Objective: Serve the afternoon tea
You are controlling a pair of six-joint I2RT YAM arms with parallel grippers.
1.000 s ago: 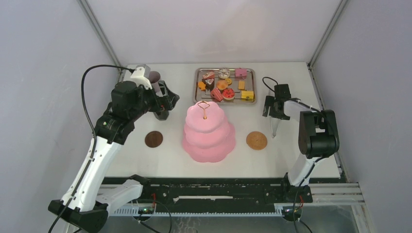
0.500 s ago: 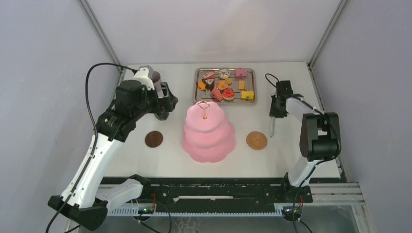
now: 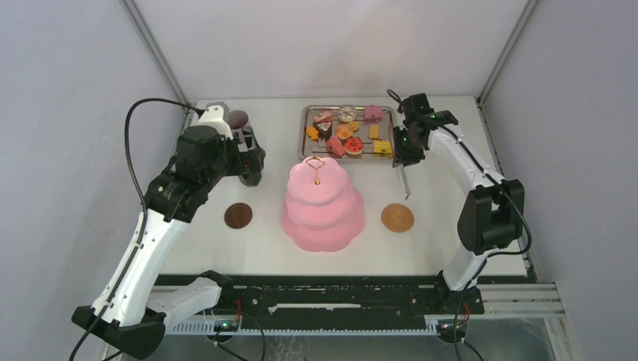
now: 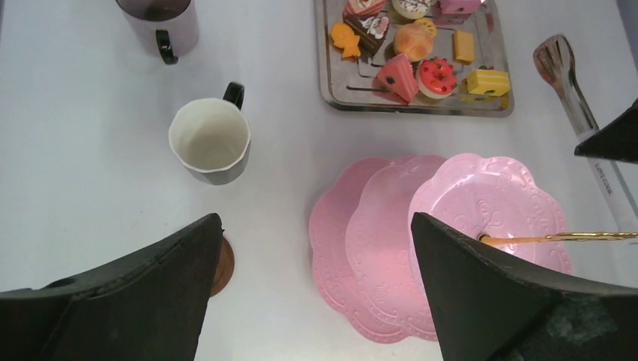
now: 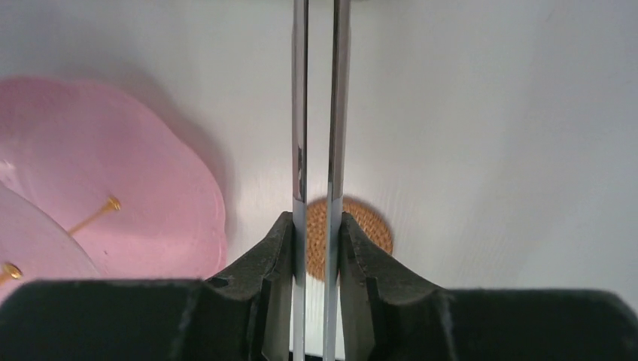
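So the right gripper (image 3: 405,150) is clamped tight on a pair of tongs (image 3: 404,182). In the right wrist view the two steel arms of the tongs (image 5: 299,113) run straight up between the fingers (image 5: 274,256) with only a thin gap between them. From the top camera the tongs hang down just off the right end of the steel tray (image 3: 305,126), with the tips pointing toward the table (image 3: 444,244) between the tray and the right coaster (image 3: 397,217). I honestly can't tell if the tips touch the surface. The toy cakes (image 3: 347,135) are all in a bunch on the tray at the back of the table. The pink stand (image 3: 323,214) is in the middle of the table, just in front of the tray, upright, with its gold handle (image 3: 316,170) sticking up. The left gripper (image 3: 252,153) hovers above the black mug (image 4: 211,141) with its fingers spread wide and nothing between them. That mug stands upright on the table left of the stand, and its white inside shows from the left wrist camera. The mauve mug (image 3: 239,119) is further back near the far-left corner, also upright. The left coaster (image 3: 238,215) sits nearer than the black mug, apart from it.
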